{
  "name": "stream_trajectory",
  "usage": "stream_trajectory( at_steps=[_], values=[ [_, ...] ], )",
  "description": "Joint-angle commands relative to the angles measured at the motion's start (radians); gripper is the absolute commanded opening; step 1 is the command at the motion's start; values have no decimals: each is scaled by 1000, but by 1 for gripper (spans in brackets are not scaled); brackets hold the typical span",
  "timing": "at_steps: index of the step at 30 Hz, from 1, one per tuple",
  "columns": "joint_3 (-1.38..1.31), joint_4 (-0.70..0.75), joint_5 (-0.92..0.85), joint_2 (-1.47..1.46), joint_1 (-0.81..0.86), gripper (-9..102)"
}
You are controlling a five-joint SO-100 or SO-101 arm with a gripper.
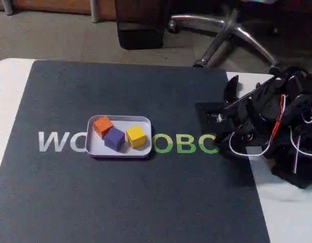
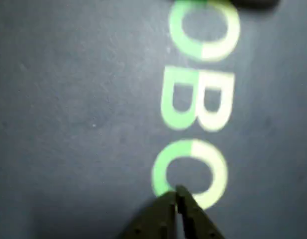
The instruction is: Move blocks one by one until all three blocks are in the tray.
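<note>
Fingers [image 2: 165,211] pressed together over the mat's [image 1: 145,202] green letters; tray [image 1: 119,152] long axis left-right in the fixed view.

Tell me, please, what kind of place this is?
Probably an office or home workspace used for robot practice: a white table covered by a dark printed mat, the base of a rolling office chair on carpet behind, and a tray holding three coloured blocks.

mat [image 1: 120,202]: dark, matt, finely grained like cloth, printed letters flat | blocks: orange [image 1: 102,125], purple [image 1: 115,138], yellow [image 1: 136,135], all matt, smooth-faced | tray [image 1: 118,153]: white, smooth, slight sheen on rim | my gripper [image 2: 176,195]: dull black plastic | table edge [image 1: 9,91]: white, smooth | chair base [image 1: 231,30]: shiny metal
</note>
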Motion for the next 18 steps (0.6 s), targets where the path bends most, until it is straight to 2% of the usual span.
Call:
stream_trajectory(
  at_steps=[1,6,18],
  values=[
    [-5,20,78,2,-9,-8],
    [-3,5,143,-9,-17,-8],
    [-3,12,143,2,-40,-7]
  ],
)
